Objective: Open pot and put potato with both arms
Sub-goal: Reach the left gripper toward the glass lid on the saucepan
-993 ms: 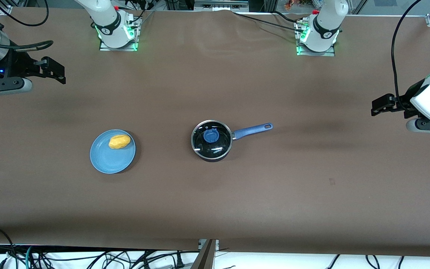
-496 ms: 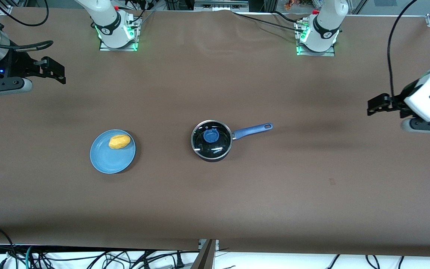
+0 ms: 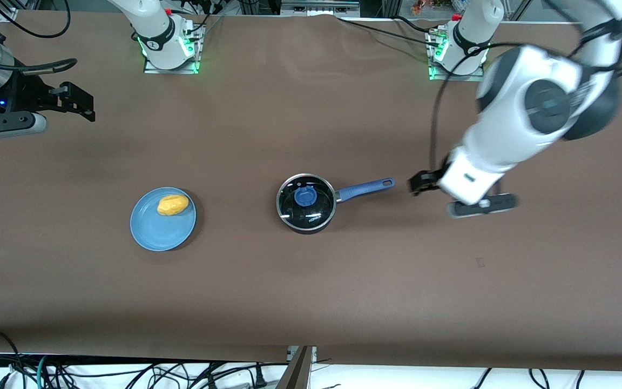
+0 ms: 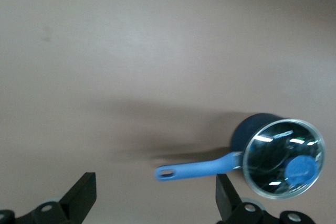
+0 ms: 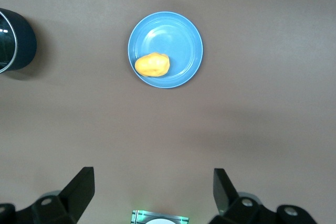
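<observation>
The black pot [image 3: 306, 216] stands mid-table with its glass lid [image 3: 316, 208] on it, the lid's blue knob [image 3: 304, 196] on top. Its blue handle [image 3: 367, 187] points toward the left arm's end of the table. The yellow-orange potato [image 3: 173, 205] lies on a blue plate [image 3: 160, 235] toward the right arm's end. My left gripper [image 3: 418, 185] is open and empty just off the handle's tip; the left wrist view shows the handle [image 4: 197, 168] between its fingers [image 4: 81, 198] and the pot [image 4: 247, 132]. My right gripper [image 3: 76, 102] waits, open and empty, at its end of the table.
The right wrist view shows the plate [image 5: 176, 38], the potato [image 5: 152, 64] and the pot's edge [image 5: 18, 40] on the brown table cover. The arm bases [image 3: 168, 46] stand along the table edge farthest from the front camera. Cables hang below the nearest edge.
My left arm has swung in from its end of the table to just off the pot handle's tip. The right arm, pot, lid and potato have not moved.
</observation>
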Robot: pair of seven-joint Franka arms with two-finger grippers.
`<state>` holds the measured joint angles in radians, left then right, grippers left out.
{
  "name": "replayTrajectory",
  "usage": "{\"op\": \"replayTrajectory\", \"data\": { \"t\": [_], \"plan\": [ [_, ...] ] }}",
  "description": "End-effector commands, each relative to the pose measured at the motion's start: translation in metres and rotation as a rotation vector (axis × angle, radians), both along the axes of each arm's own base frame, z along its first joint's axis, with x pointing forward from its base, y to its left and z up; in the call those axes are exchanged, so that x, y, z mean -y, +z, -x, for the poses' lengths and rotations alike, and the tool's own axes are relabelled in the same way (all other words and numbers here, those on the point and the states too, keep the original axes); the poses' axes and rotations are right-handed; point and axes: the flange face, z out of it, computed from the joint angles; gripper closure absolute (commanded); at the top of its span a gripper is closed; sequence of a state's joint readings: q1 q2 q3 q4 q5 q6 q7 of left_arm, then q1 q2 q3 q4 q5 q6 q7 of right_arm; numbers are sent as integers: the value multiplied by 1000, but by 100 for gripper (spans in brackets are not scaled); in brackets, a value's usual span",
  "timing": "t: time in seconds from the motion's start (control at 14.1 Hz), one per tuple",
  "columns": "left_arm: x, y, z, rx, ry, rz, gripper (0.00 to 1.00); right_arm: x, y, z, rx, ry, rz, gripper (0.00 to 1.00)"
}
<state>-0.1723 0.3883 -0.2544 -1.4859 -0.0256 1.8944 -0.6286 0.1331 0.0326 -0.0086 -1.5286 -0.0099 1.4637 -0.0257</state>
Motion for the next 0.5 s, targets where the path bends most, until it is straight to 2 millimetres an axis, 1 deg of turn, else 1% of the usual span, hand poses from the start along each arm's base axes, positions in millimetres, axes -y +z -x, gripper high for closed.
{"op": "replayTrajectory", "data": {
  "t": [0.0, 0.07, 0.21, 0.28, 0.35, 0.43],
  "plan": [
    [48, -37, -4, 9, 93, 32, 0, -1, 5, -1, 6, 8, 6, 0],
    [74, -57, 1, 17, 96, 29, 0, -1, 5, -1, 6, 8, 6, 0],
    [121, -87, 6, 59, 96, 4, 0, -1, 5, -1, 6, 8, 4, 0],
    [145, -97, 11, 66, 99, -7, 0, -1, 5, -1, 6, 8, 6, 0],
    [165, -105, 14, 72, 104, -12, 0, -1, 3, -2, 3, 8, 6, 0],
    [187, -110, 23, 77, 109, -18, 0, -1, 4, -1, 5, 7, 7, 0]
  ]
}}
